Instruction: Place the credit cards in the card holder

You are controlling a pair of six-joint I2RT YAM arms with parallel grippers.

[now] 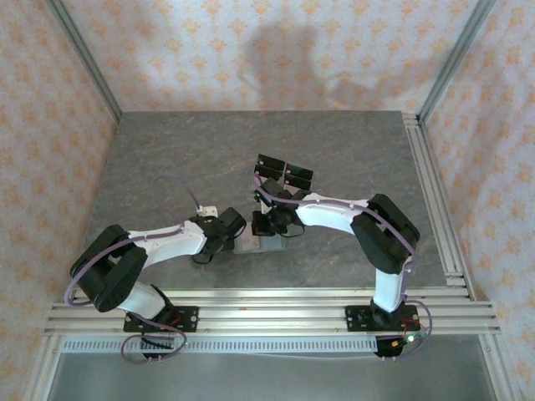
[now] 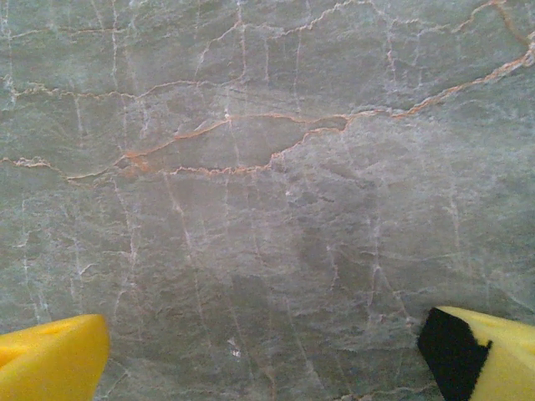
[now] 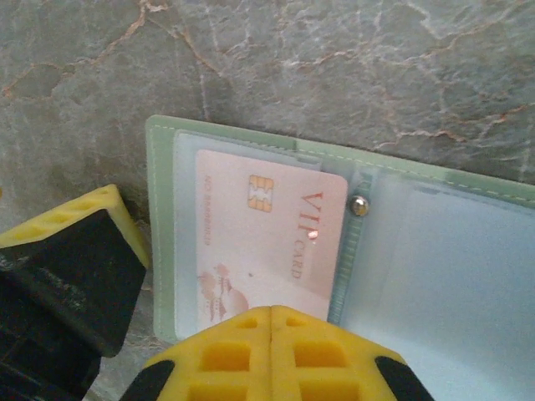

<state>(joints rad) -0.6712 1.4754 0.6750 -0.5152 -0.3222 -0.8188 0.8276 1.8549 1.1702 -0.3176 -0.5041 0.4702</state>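
Toward the near edge of the grey marble table [image 1: 167,159], about midway between its left and right edges, the card holder [image 3: 160,217] lies flat and opened out, its sage-green rim framing clear plastic sleeves on both pages. A round metal snap [image 3: 359,205] sits on the spine between the two pages. One pale pink credit card [image 3: 267,230], with a gold chip and "VIP CARD" printed on it, lies on the left page with its top right corner reaching the spine; whether it is under the clear film or on top of it cannot be told. The right gripper [image 3: 272,322] hangs directly over the card's near edge, its yellow fingers pressed together so that only a thin seam shows between them. The tips cover that edge of the card, so it is unclear whether they pinch it. In the overhead view this gripper comes in from the right, and the left gripper [image 1: 224,234] sits just beside the holder's left edge. One of the left gripper's yellow and black fingers [image 3: 71,259] shows in the right wrist view, close against the holder's left rim. The left wrist view has its fingers spread wide, one at each lower corner, with bare veined marble between them and nothing held. Further back, near the table's middle, stands a clear stand with black tops [image 1: 284,174], apart from the holder.
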